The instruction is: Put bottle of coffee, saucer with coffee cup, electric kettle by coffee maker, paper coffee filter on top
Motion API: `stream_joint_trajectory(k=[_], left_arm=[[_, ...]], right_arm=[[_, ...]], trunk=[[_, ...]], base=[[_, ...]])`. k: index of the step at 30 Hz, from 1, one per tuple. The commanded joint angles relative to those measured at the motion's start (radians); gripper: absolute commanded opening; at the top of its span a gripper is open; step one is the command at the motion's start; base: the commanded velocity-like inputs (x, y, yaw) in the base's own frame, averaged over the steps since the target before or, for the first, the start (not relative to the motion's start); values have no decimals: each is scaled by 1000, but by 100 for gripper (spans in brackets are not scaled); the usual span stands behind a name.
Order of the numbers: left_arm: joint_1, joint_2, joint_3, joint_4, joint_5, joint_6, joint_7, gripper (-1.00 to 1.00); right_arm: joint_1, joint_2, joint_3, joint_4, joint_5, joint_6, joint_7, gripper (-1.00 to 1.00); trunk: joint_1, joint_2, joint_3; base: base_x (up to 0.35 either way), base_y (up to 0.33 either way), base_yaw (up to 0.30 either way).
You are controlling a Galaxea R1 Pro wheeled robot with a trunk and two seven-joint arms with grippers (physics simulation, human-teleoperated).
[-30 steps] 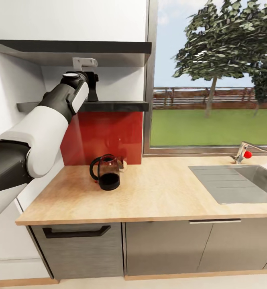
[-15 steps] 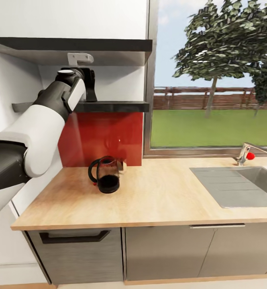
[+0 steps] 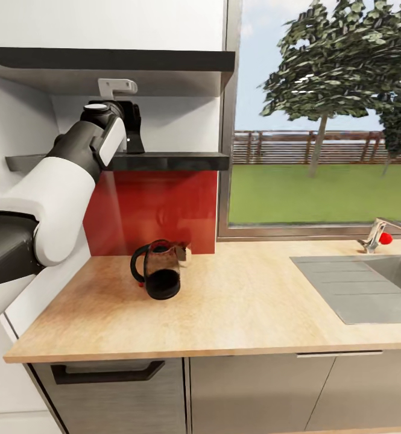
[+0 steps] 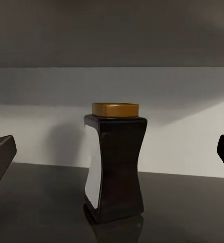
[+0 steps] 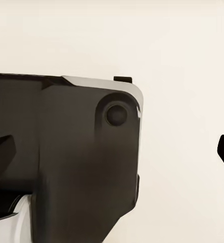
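Note:
The bottle of coffee (image 4: 114, 164), dark with a yellow cap, stands upright on the dark kitchen shelf (image 3: 176, 160). My left gripper (image 4: 112, 152) is open in front of it, one fingertip (image 4: 1, 149) on each side and well clear of the bottle. In the head view my left gripper (image 3: 132, 123) is raised to the shelf and partly hides the bottle. The electric kettle (image 3: 158, 271) stands on the kitchen countertop (image 3: 236, 313) by the red backsplash. My right gripper (image 5: 112, 152) is open and holds nothing. The coffee maker, paper coffee filter, saucer and coffee cup are out of view.
A steel sink (image 3: 363, 286) with a faucet (image 3: 376, 235) lies at the counter's right, under the window. An upper shelf (image 3: 134, 66) hangs just above my left gripper. A dark part of my own body (image 5: 76, 157) sits before the right wrist camera.
The head view has shifted, so the counter and kettle sit lower and the sink further right. My left arm stays raised at the shelf. The kettle has not moved on the counter.

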Motion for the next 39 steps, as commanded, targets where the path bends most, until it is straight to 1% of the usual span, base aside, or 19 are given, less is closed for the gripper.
stream_joint_trajectory(k=[1, 4, 5, 8, 15, 17, 21, 27, 39], left_arm=[[0, 1, -8, -1, 5, 6, 7, 100], [0, 1, -8, -1, 5, 6, 7, 100], [0, 1, -9, -1, 5, 6, 7, 100], [0, 3, -7, -1, 4, 6, 7, 100], [1, 30, -6, 0, 9, 4, 7, 100], [1, 35, -6, 0, 10, 3, 7, 100], [1, 38, -6, 0, 10, 4, 7, 100], [1, 44, -6, 0, 10, 2, 8, 100], [11, 44, -7, 4, 14, -1, 13, 100]], right_arm=[[0, -1, 0, 0, 3, -2, 2, 100], [0, -4, -1, -1, 2, -2, 2, 100], [0, -11, -1, 0, 2, -2, 2, 100], [0, -14, -1, 0, 2, -2, 2, 100], [0, -15, -2, 0, 2, -2, 2, 100], [0, -15, -2, 0, 2, -2, 2, 100], [0, -16, -2, 0, 2, -1, 2, 100], [0, -34, -2, 0, 2, 1, 2, 100], [0, -37, -2, 0, 2, 3, 2, 100]], trunk=[[0, -1, 0], [0, -1, 0], [0, -1, 0], [0, -1, 0], [0, -1, 0], [0, -1, 0], [0, -1, 0], [0, -1, 0], [0, -1, 0]], base=[[5, 2, 0], [3, 1, 0], [0, 0, 0], [37, 0, 0], [246, 0, 0], [175, 0, 0], [56, 0, 0], [7, 0, 0], [52, 0, 0]])
